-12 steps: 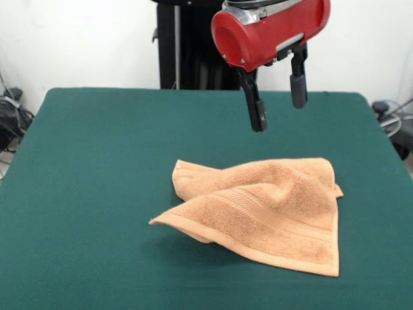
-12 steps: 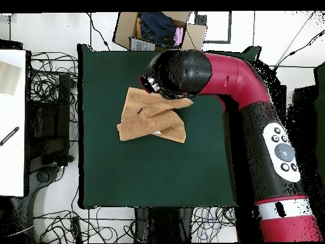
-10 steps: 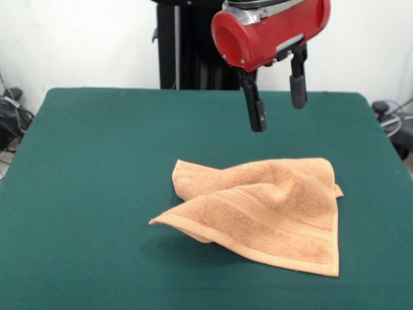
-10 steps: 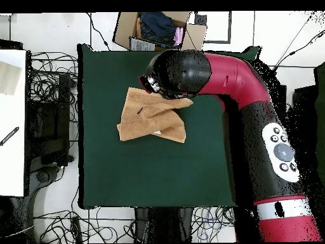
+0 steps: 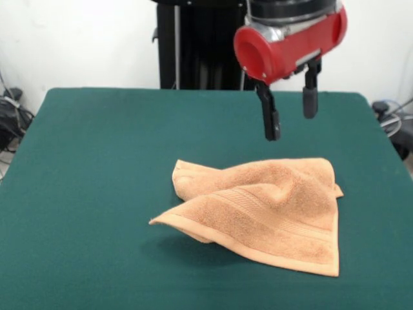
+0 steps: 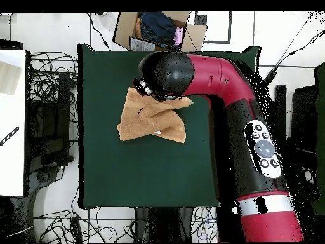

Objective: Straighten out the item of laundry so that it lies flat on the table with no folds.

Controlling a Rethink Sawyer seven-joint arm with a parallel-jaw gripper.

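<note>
The item of laundry (image 5: 264, 206) is a light orange-tan towel lying rumpled right of the table's middle, with one part folded over another and a ribbed band showing. Its left corner lifts slightly off the dark green table (image 5: 97, 161). My gripper (image 5: 292, 125) hangs open above the towel's far edge, clear of the cloth, with nothing between its fingers (image 5: 272, 123). In the overhead view the towel (image 6: 152, 121) lies on the table (image 6: 152, 171), and the arm's round red and black wrist (image 6: 166, 75) covers the towel's upper edge and hides the gripper.
An open cardboard box (image 6: 159, 28) sits on the floor beyond one table edge. Cables (image 6: 51, 95) and a white surface (image 6: 13, 121) lie along another side. The red arm (image 6: 247, 133) runs over one side of the table.
The gripper has shifted sideways, to the right in the front view, staying open at about the same height. The towel has not moved.
</note>
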